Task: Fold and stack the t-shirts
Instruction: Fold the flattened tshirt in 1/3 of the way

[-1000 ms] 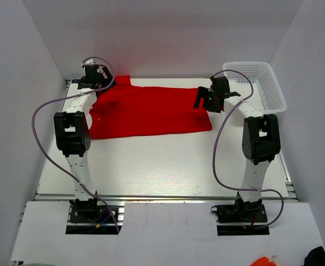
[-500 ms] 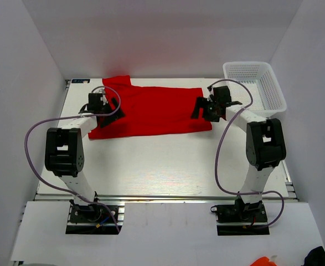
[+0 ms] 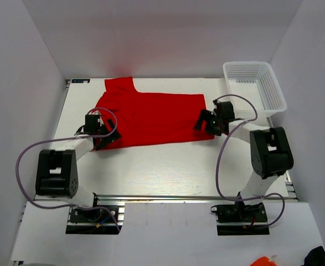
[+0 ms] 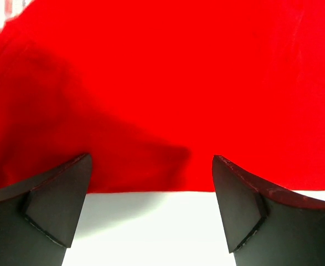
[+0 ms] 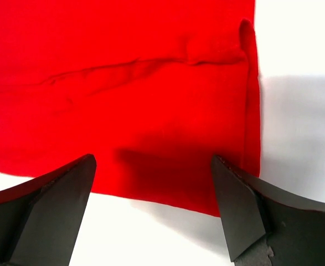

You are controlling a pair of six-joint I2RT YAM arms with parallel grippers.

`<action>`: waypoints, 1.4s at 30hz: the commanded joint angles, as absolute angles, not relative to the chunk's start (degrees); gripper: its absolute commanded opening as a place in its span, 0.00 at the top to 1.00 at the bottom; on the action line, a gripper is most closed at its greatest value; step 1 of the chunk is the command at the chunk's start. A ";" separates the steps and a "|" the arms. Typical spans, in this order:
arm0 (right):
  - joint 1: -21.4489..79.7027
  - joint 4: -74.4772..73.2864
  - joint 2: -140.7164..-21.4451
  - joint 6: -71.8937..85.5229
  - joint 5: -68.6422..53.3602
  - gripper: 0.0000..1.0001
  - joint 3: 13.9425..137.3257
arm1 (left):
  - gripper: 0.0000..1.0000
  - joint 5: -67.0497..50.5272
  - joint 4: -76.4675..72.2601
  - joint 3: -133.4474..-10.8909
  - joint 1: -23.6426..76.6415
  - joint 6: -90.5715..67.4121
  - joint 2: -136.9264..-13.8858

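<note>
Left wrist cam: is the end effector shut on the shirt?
No: the left end effector is open, its fingers wide apart, the red t-shirt lying flat beyond them.

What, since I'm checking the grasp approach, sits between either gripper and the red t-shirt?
Nothing visible. Both open, the left gripper and right gripper face the near hem of the t-shirt, only table showing beneath.
</note>
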State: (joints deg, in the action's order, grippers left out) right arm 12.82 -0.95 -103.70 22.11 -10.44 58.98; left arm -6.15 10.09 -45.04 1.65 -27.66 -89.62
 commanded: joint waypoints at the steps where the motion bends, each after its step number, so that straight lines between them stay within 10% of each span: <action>1: 12.92 -6.77 -99.25 25.75 -9.93 0.10 48.45 | 0.00 -6.68 17.22 -36.58 1.85 -32.07 -82.64; 17: 14.76 -13.10 -65.31 22.52 -22.66 0.10 34.78 | 0.00 -13.54 29.20 -35.15 2.37 -33.23 -46.23; 42: 13.98 -6.77 -73.21 20.66 -24.52 0.10 43.24 | 0.00 -13.37 4.12 -57.46 2.37 -29.71 -97.11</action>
State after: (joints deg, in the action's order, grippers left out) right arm 14.31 -8.80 -72.75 21.61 -23.35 40.49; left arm -14.87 5.63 -53.41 2.35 -30.39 -96.09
